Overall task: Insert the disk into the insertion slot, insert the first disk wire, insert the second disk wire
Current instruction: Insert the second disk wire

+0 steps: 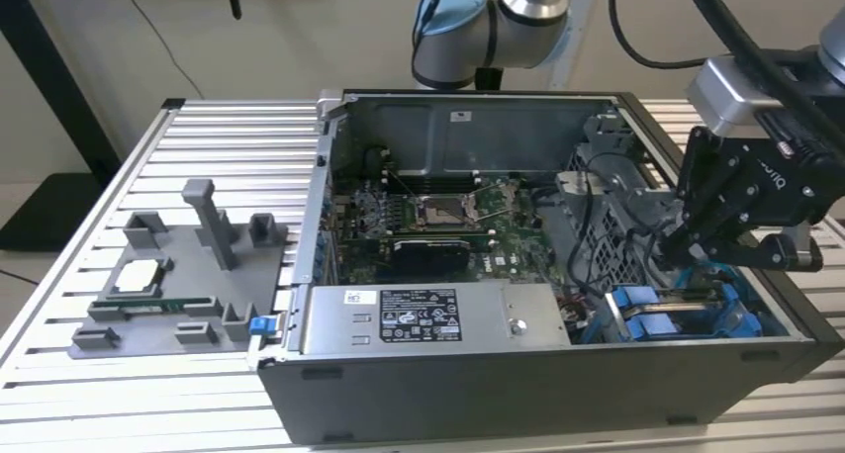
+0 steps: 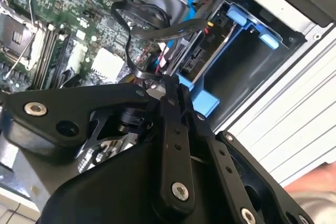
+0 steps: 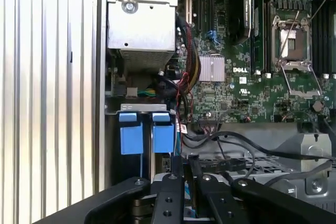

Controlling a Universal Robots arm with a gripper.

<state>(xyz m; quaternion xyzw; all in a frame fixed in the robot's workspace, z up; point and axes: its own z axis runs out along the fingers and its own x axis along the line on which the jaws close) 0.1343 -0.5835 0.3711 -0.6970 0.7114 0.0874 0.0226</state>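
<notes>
My gripper (image 1: 682, 247) hangs over the case's front corner at the exterior view's right, just above the insertion slot (image 1: 739, 319) with its blue plastic tabs (image 3: 131, 137). Its black fingers (image 2: 170, 103) are pressed close together, shut on the end of a flat black disk wire (image 2: 131, 51) that loops in from the motherboard side. The disk (image 2: 197, 56) sits edge-on inside the slot, held in its blue carrier frame (image 2: 206, 102), right beside the fingertips. In the first wrist view the black disk wire (image 3: 226, 165) runs in between the fingers (image 3: 176, 182).
The grey power-supply box (image 1: 436, 317) fills the case's near wall. The motherboard (image 1: 436, 216) lies on the case floor. More black cables (image 1: 595, 226) cross near the bay. A grey fixture with parts (image 1: 172, 275) stands on the slatted table at the exterior view's left.
</notes>
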